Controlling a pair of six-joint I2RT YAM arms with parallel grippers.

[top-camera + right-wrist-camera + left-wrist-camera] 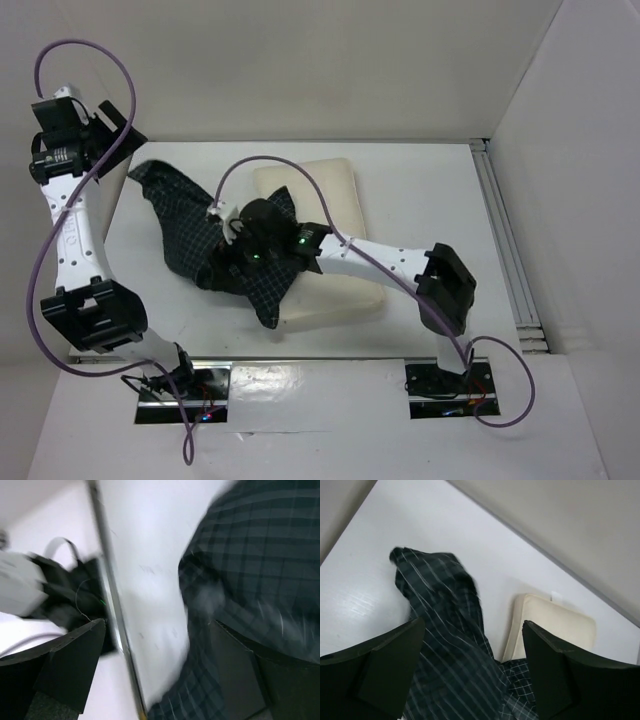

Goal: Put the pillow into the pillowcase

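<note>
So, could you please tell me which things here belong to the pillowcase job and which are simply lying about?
Job:
pillow, lying on the table
pillowcase, crumpled and draped partly over it
left end effector, open
right end effector, open, by the pillowcase

Just there:
purple cables
metal rail along the table's right edge

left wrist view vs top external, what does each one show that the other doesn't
Only the left wrist view shows the left gripper close up: its fingers stand wide apart and grip nothing. Only the top external view shows the right arm reaching over the pillowcase, and the rail along the table's right edge. Both views show the dark checked pillowcase draped partly over the cream pillow on the white table.
</note>
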